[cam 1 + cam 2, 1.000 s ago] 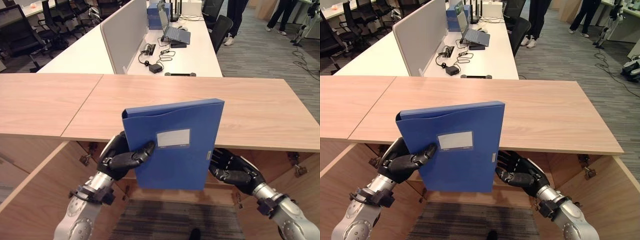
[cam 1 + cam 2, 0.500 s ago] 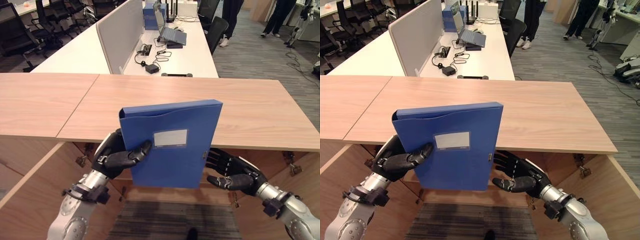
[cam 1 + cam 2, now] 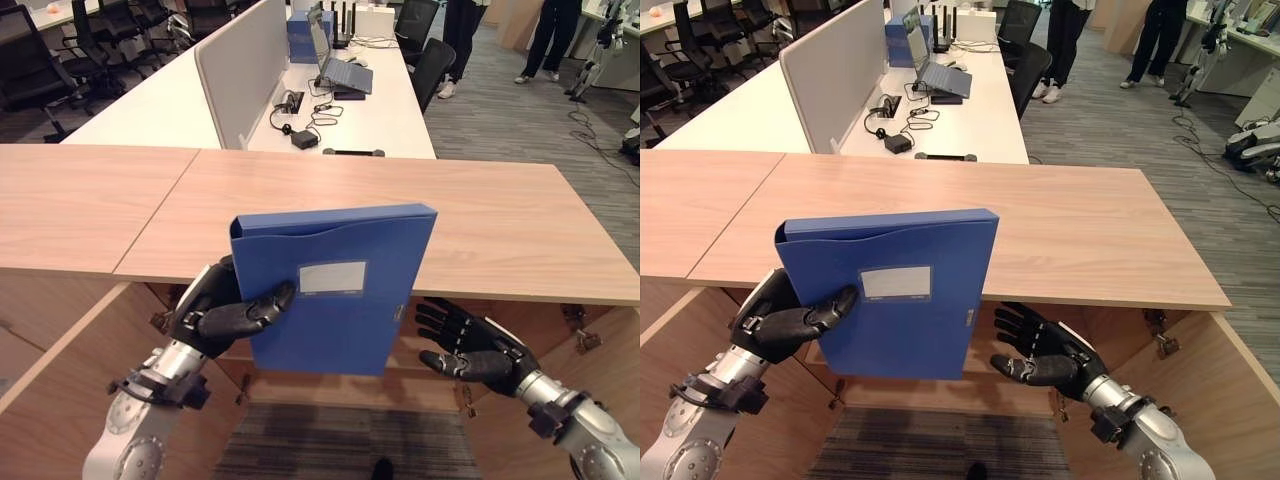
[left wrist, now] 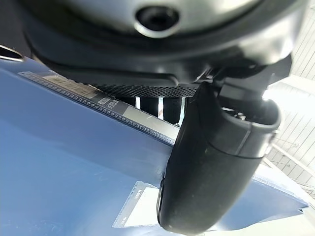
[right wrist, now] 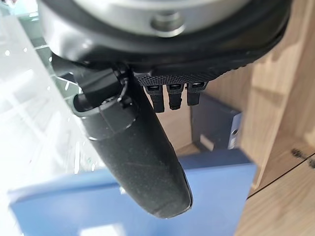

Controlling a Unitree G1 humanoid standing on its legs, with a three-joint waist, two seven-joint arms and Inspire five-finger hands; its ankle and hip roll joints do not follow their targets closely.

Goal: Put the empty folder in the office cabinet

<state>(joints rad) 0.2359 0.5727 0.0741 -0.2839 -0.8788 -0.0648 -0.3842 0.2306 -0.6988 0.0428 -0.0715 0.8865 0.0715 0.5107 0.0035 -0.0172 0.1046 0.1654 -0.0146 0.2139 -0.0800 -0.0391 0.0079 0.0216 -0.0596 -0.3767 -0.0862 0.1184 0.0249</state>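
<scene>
You have the blue box folder (image 3: 335, 290) upright just in front of the wooden cabinet top's (image 3: 500, 225) near edge, your left hand (image 3: 215, 315) pinching its left edge with the thumb across its face, while your right hand (image 3: 475, 350), fingers spread, hangs just beside its lower right corner, below that top.

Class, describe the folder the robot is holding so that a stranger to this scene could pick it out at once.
Start at the long wooden cabinet top across the middle. At its near edge, over the open cabinet, the left hand grips an upright blue folder; the right hand is open beside it. Unlike the blue folders far back on the white desk, it has a pale label.
</scene>
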